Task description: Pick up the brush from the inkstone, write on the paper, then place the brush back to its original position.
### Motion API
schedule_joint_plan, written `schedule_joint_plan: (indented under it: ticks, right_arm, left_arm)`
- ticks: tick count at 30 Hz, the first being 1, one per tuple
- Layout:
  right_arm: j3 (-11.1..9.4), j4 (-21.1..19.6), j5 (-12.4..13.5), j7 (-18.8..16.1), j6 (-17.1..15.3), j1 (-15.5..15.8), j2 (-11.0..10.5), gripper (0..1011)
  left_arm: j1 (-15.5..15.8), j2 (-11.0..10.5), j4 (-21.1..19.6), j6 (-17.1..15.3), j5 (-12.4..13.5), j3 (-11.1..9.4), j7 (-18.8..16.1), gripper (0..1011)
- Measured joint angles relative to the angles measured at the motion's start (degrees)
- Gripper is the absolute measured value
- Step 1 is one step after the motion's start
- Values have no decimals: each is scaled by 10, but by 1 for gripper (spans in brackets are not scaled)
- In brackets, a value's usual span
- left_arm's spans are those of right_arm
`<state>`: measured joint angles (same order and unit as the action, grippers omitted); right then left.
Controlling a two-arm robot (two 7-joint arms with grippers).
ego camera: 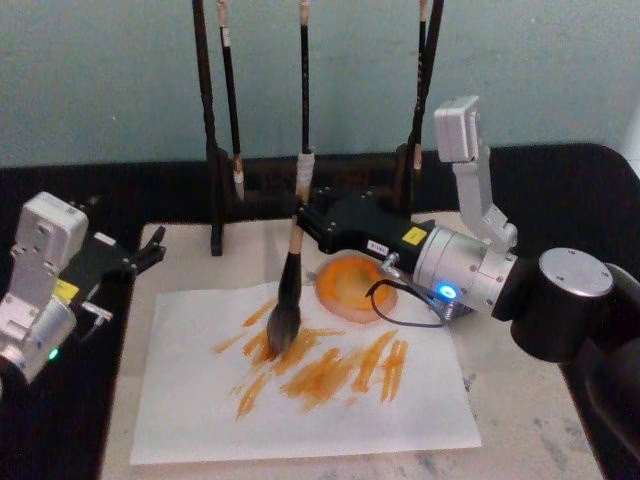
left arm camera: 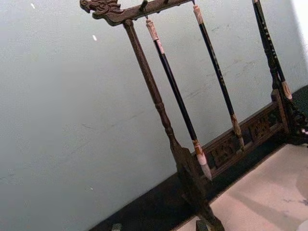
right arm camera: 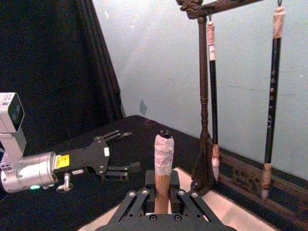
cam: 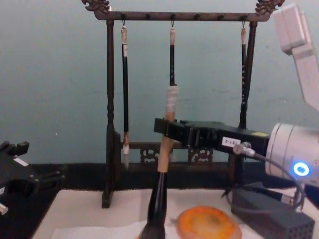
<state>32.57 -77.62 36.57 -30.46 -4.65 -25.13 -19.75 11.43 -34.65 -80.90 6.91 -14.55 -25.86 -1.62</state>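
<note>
- The right claw (ego camera: 304, 222) reaches in from the right and is clamped on the tan handle of the brush (ego camera: 289, 292), just below its white wrapped end.
- The brush stands nearly upright, and its bushy tip presses on the paper (ego camera: 300, 425) among the orange strokes (ego camera: 330, 365).
- The paper lies flat on a beige mat (ego camera: 520, 400) on the counter.
- The inkstone (ego camera: 350, 285), glossy orange, sits at the paper's far right corner, just beside the brush and beneath the right arm.
- The left claw (ego camera: 150, 250) hangs over the mat's left edge, well apart from the brush, its fingers apart and holding nothing.
- Behind the paper, a dark wooden stand (cam: 108, 99) carries three thin brushes.
</note>
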Motion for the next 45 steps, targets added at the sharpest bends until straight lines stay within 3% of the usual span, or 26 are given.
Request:
schedule_joint_plan:
  ticks: [23, 33, 45]
  right_arm:
    - [-22, -17, -8, 16, 1, 10, -1, 176]
    - [-62, -23, 31, 35, 10, 23, 8, 175]
    - [-116, -6, 103, 72, 2, 38, 15, 176]
  left_arm:
    - [0, 0, 0, 0, 0, 0, 0, 1001]
    - [0, 0, 0, 0, 0, 0, 0, 1001]
    - [0, 0, 0, 0, 0, 0, 0, 1001]
